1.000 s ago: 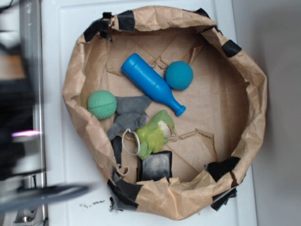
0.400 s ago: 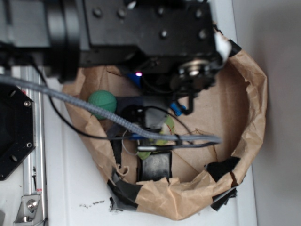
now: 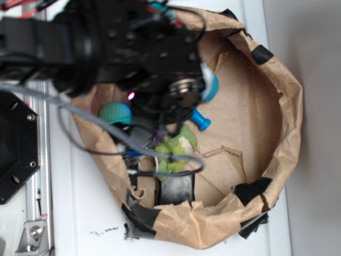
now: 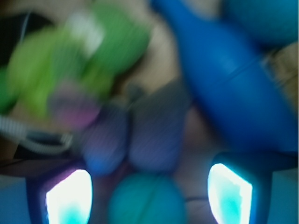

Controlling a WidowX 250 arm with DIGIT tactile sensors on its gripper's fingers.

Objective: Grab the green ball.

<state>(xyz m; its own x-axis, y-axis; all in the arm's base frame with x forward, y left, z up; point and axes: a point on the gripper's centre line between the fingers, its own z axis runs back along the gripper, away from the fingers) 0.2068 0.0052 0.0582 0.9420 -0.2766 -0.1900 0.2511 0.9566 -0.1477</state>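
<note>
Hanging over the paper-lined basket (image 3: pixel 287 101), the black arm hides most of the contents in the exterior view. The pincer (image 4: pixel 148 189) has its two fingers (image 4: pixel 69 196) spread apart, glowing at the lower corners of the wrist view, with nothing clamped between them. The green ball (image 4: pixel 147 201) sits between the fingers at the bottom edge of that view, apparently not touched by either, though heavy blur makes contact hard to judge. In the exterior view the same ball (image 3: pixel 115 113) lies near the basket's left wall, partly covered by the arm. Just beyond the ball from the pincer lies a grey plush toy. Further ahead and to the left is a lime plush toy (image 4: pixel 70 60); ahead and to the right runs a blue bottle (image 4: pixel 233 88), with a teal ball (image 4: pixel 271 18) past it.
</note>
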